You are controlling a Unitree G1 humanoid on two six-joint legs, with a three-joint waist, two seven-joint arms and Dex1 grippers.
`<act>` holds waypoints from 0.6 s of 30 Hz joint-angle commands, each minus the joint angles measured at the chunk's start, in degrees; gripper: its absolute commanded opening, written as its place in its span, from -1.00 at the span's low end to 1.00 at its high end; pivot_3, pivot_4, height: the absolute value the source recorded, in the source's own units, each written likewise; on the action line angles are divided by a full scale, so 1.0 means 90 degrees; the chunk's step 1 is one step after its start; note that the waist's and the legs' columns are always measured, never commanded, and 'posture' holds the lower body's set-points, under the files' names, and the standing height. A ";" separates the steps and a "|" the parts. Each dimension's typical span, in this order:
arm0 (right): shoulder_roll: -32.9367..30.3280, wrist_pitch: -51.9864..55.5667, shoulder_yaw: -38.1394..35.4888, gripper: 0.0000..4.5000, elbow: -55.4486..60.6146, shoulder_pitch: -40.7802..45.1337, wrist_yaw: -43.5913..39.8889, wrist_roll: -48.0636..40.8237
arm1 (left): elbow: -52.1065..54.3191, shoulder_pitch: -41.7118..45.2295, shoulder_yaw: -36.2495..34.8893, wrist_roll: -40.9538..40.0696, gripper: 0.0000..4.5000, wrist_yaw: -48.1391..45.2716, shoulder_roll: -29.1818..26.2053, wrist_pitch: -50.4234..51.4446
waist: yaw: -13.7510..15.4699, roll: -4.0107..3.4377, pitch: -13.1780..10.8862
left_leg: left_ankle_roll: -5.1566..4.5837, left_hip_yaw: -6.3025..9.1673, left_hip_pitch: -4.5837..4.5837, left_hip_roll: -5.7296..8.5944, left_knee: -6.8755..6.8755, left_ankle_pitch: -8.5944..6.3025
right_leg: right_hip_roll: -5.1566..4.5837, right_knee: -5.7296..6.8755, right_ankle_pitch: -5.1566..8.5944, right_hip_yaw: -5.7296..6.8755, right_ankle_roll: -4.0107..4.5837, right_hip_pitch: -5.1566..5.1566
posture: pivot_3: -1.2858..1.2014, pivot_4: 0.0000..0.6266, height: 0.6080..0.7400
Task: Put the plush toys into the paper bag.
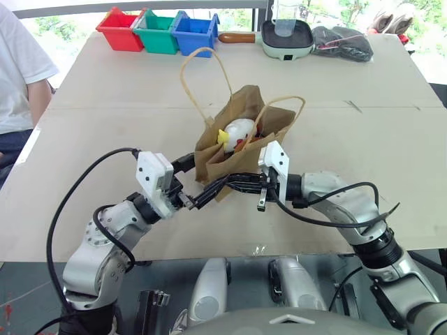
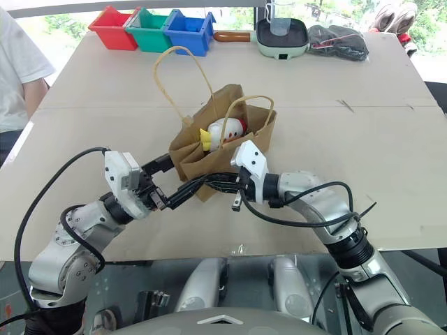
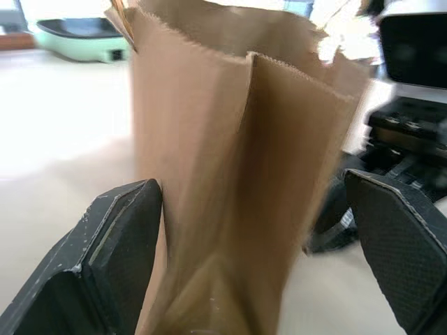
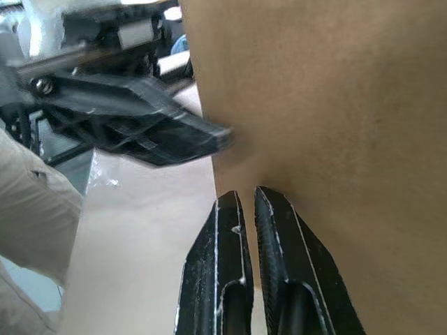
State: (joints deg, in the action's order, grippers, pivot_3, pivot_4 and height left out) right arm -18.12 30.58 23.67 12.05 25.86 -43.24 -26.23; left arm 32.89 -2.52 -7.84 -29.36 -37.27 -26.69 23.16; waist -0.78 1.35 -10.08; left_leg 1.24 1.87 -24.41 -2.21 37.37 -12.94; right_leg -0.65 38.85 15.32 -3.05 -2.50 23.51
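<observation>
White egg-shaped plush chicken (image 1: pixel 238 132) inside brown kraft paper bag (image 1: pixel 241 143) standing mid-table (image 1: pixel 105 132), left gripper (image 3: pixel 258 244) jaws wide open astride the bag's base, right gripper (image 4: pixel 255 216) jaws closed against its side.

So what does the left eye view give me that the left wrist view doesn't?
Left eye view alone: the white chicken in the bag's mouth, the loop handles, the red, green and blue bins, a person's sleeve, and the shut right gripper at the bag's base.
Left wrist view alone: the left gripper's open fingers either side of the bag's lower corner, and its creased side fold up close.
Both: the paper bag, the table, the green pan.
</observation>
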 commanded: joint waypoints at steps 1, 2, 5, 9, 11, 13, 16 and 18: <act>0.0152 -0.0234 -0.0032 -1.00 0.0051 0.0084 -0.0099 0.0160 | -0.0018 0.0245 0.0164 -0.0016 0.76 0.0235 0.0287 -0.0218 | -0.0001 0.0000 0.0000 | 0.0000 0.0000 0.0000 0.0000 0.0000 0.0000 | 0.0000 0.0000 0.0000 0.0000 0.0000 0.0000 | 0.03 -0.52 1.00; 0.0148 -0.0270 -0.0061 -1.00 0.0094 0.0055 -0.0113 0.0207 | -0.0070 0.0298 0.0202 -0.0008 0.64 0.0277 0.0384 -0.0274 | -0.0001 0.0000 0.0000 | 0.0000 0.0000 0.0000 0.0000 0.0000 0.0000 | -0.0001 0.0002 0.0000 0.0001 0.0000 0.0000 | 0.03 -0.52 1.00; 0.0055 -0.0440 -0.0128 -1.00 0.0274 -0.0043 -0.0122 0.0381 | -0.0286 0.0383 0.0222 0.0088 -0.03 0.0275 0.0466 -0.0445 | -0.0020 0.0001 0.0000 | 0.0000 0.0004 0.0001 0.0000 0.0000 0.0000 | 0.0000 0.0005 0.0000 0.0003 0.0000 0.0000 | 0.03 -0.52 1.00; -0.0057 -0.1053 -0.0416 -1.00 0.0672 -0.0433 -0.0129 0.0504 | -0.0660 0.0601 0.0082 -0.0099 -0.76 0.0207 0.0590 -0.0599 | -0.0001 0.0001 0.0001 | 0.0000 0.0009 -0.0001 -0.0001 -0.0001 0.0000 | 0.0001 0.0005 0.0000 0.0008 0.0000 0.0000 | 0.03 -0.52 1.00; -0.0501 -0.1139 -0.0601 -1.00 0.1022 -0.0743 -0.0229 0.0648 | -0.1038 0.0880 0.0000 -0.0297 -0.98 -0.0137 0.0505 -0.0654 | 0.0013 0.0001 0.0001 | 0.0000 0.0004 0.0000 0.0001 0.0000 0.0000 | -0.0001 0.0005 -0.0001 0.0004 0.0000 0.0000 | 0.03 -0.52 1.00; -0.0919 -0.0831 -0.1158 -0.77 0.1766 -0.1311 -0.0097 0.0353 | -0.1699 0.1319 -0.0030 -0.0417 -1.00 -0.1214 0.0070 -0.0980 | 0.0048 0.0006 0.0004 | 0.0000 0.0009 -0.0003 0.0006 0.0005 0.0000 | -0.0004 0.0003 -0.0001 0.0010 -0.0001 -0.0002 | 0.03 -0.52 1.00; -0.1458 -0.0543 -0.2200 -0.22 0.2715 -0.2170 0.0145 -0.0027 | -0.3039 0.2177 -0.0038 -0.0719 -1.00 -0.3453 -0.0728 -0.1497 | 0.0054 0.0003 0.0002 | 0.0000 0.0014 -0.0009 0.0005 0.0005 0.0000 | 0.0000 0.0000 0.0000 0.0019 0.0001 -0.0001 | 0.03 -0.52 1.00; -0.1896 -0.0342 -0.2921 0.24 0.3169 -0.2832 0.0089 -0.0268 | -0.4342 0.3062 0.0135 -0.0670 -1.00 -0.4708 -0.1101 -0.1661 | 0.0024 0.0003 0.0003 | 0.0000 0.0012 -0.0007 0.0005 0.0004 0.0000 | 0.0003 0.0003 0.0001 0.0018 0.0001 -0.0001 | 0.03 -0.52 1.00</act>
State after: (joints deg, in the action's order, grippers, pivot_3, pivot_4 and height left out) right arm -33.78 26.61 2.16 35.56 2.20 -42.26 -26.05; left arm -0.25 21.57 -6.67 -34.17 -70.94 -35.45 10.74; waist -0.56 1.38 -10.05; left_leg 1.24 1.98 -24.44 -2.17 37.41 -12.94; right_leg -0.61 38.87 15.33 -2.89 -2.50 23.48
